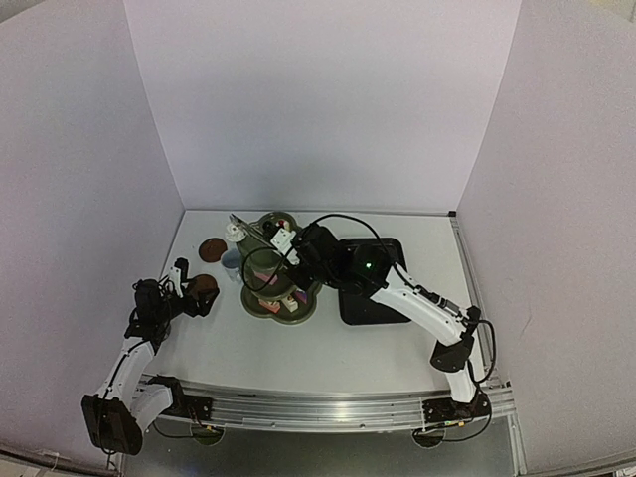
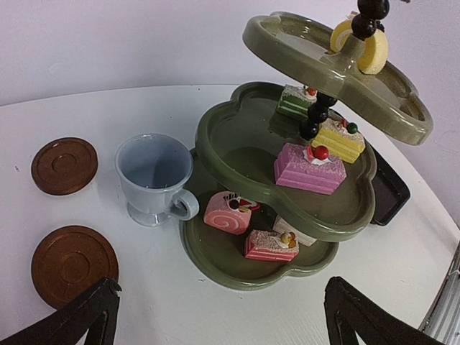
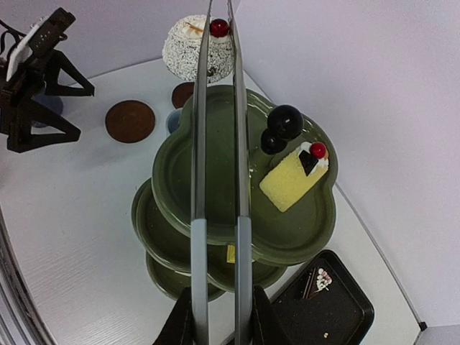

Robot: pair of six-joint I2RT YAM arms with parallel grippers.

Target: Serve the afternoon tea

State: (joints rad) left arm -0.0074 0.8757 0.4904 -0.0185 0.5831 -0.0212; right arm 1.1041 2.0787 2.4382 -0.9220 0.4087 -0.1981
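The olive-green three-tier stand (image 1: 280, 283) holds several small cakes: a yellow slice (image 3: 293, 177) on the top tier, and pink (image 2: 309, 167), yellow (image 2: 338, 140) and green (image 2: 296, 100) ones in the middle. A pink roll (image 2: 228, 213) lies on the bottom tier. My right gripper (image 3: 221, 325) is shut on the metal tongs (image 3: 217, 144). The tongs pinch a white coconut cake with a cherry (image 3: 198, 52) past the stand's far rim. A pale blue cup (image 2: 154, 176) stands beside the stand, near two brown coasters (image 2: 64, 165) (image 2: 74, 262). My left gripper (image 2: 223, 316) is open and empty, low over the table.
The black rectangular tray (image 1: 373, 288) lies right of the stand, with a small thin pink-and-white-topped item on it (image 3: 334, 309). White walls close in the table on three sides. My left gripper (image 3: 36, 79) also shows in the right wrist view, left of the coasters.
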